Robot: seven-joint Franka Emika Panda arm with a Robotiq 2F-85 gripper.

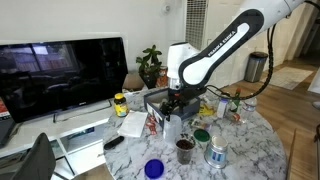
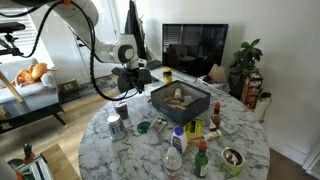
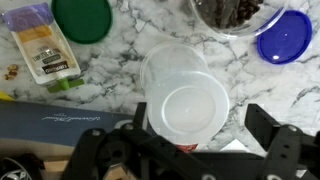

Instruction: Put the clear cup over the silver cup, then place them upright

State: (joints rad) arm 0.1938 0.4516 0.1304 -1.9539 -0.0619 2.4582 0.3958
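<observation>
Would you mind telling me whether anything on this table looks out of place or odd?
Nothing looks spilled or broken. Only the clear cup, between the fingers, seems slightly tilted in the wrist view; the table is simply cluttered.

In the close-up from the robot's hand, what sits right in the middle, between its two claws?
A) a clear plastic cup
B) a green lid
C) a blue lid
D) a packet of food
A: in the wrist view the clear cup fills the centre between the fingers of the gripper, while the green lid and blue bowl lie off to the sides.
</observation>
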